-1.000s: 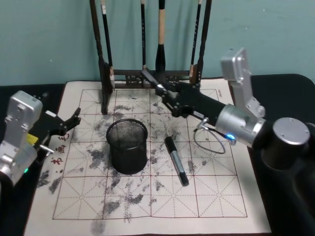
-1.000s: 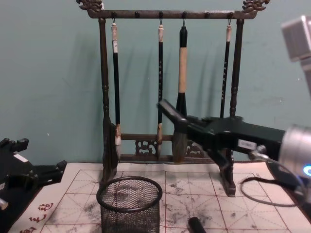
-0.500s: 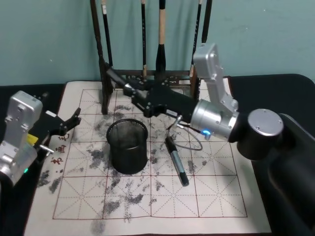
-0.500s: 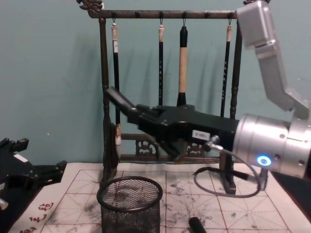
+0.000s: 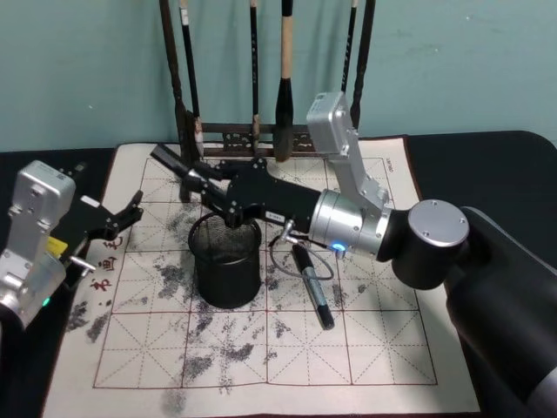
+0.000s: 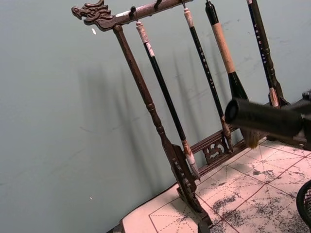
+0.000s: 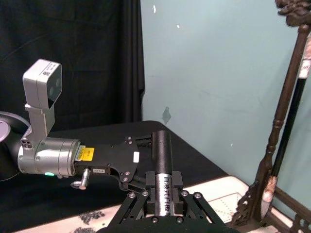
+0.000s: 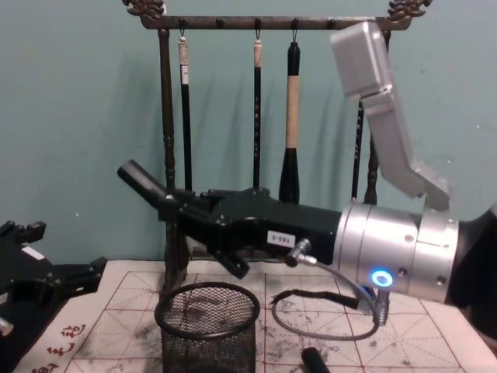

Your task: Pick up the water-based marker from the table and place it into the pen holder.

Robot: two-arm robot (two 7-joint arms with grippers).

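Observation:
My right gripper (image 5: pixel 211 192) is shut on a black water-based marker (image 5: pixel 174 165) with a white printed label. It holds the marker clearly slanted, free end up, above the far rim of the pen holder (image 5: pixel 226 261). The marker's free end points left past the rim. In the chest view the marker (image 8: pixel 142 181) sticks out of the gripper (image 8: pixel 177 211), above the black mesh pen holder (image 8: pixel 206 325). The right wrist view shows the barrel (image 7: pixel 162 155) clamped in the gripper (image 7: pixel 163 196). A second black marker (image 5: pixel 312 286) lies on the table (image 5: pixel 374 348) right of the holder. My left gripper (image 5: pixel 111 222) rests open at the mat's left edge.
A tall dark wooden rack (image 5: pixel 265 135) hung with several brushes (image 8: pixel 291 116) stands at the back of the mat, just behind my right arm. A loose cable (image 5: pixel 291 257) loops under the right wrist.
My right arm has swung left with the marker in its grip, from in front of the rack's middle to over the pen holder. The left arm has stayed still.

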